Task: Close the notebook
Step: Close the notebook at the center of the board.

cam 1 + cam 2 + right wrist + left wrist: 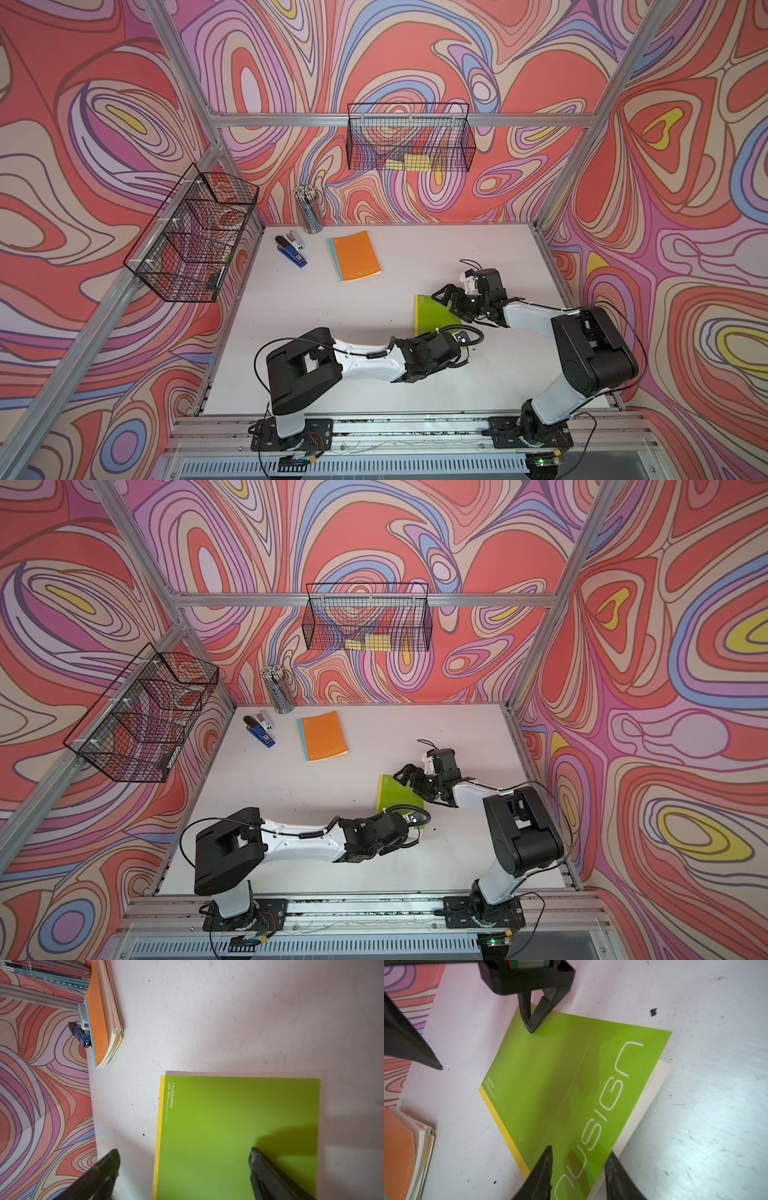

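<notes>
Top views both show a white surface (pixel 332 324) walled by swirl-patterned panels. The left arm (pixel 365 361) and right arm (pixel 536 318) reach in from the near rail and meet right of centre. One wire basket (pixel 191 237) hangs on the left wall. A second wire basket (pixel 409 137) hangs on the back wall with yellow pads (pixel 409 163) inside it.

The green notebook (pixel 432 318) lies on the surface between the two arm ends, partly hidden by them. In the left wrist view its green cover is down over the pages, a yellow strip runs along one edge, and a cream page edge shows past the cover along the lettered side. An orange notebook (pixel 355 255) lies closed farther back, well apart from the green one. A cup of pencils (pixel 309 208) stands at the back edge, and a blue stapler (pixel 291 251) lies to the left of the orange notebook.

The left jaws are parted above the lettered part of the cover, grasping nothing. The right jaws are spread wide and likewise empty. One fingertip (pixel 530 1029) looks to be touching the cover near a corner, and the other fingertip (pixel 439 1067) hangs over bare surface beside the yellow-strip edge.
</notes>
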Controlling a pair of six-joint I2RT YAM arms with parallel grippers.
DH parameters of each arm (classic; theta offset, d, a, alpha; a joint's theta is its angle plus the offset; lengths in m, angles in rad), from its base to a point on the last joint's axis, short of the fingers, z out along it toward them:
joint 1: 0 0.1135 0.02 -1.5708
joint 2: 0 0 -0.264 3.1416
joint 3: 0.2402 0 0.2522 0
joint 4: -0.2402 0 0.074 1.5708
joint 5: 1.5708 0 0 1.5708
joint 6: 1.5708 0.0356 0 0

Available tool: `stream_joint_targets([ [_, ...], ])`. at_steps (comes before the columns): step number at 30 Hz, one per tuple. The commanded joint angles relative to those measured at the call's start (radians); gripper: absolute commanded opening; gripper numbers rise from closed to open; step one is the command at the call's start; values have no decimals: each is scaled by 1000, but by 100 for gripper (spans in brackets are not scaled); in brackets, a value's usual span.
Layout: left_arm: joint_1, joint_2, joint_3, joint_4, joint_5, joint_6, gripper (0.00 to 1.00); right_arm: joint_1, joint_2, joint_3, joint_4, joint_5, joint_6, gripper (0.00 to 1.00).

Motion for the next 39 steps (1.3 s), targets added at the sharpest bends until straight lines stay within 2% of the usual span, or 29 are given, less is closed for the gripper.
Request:
stream_joint_targets([
  [1, -4, 96, 44, -49, -111, -54, 41, 6, -3, -6, 1, 7, -9, 98],
  [4, -3, 181, 112, -88, -229, -81, 42, 6, -32, -4, -38, 17, -22, 98],
  [7, 1, 229, 139, -79, -256, -80, 44, 6, -59, -4, -67, 13, -25, 98],
  [11, 6, 205, 116, -35, -207, -62, 47, 6, -87, -30, -77, 25, -24, 98],
  [20, 12, 52, -26, 91, 37, 29, 57, 5, -34, -49, -36, 34, -24, 98],
  [28, 33, -51, -55, 87, 187, 47, 70, 4, -1, -27, -36, 30, -28, 98],
  [35, 39, -106, -66, 66, 198, 71, 73, 4, -7, -24, -35, 31, -27, 98],
  [39, 62, -176, -102, 73, 241, 34, 73, 5, -7, -17, -45, 30, -32, 98],
])
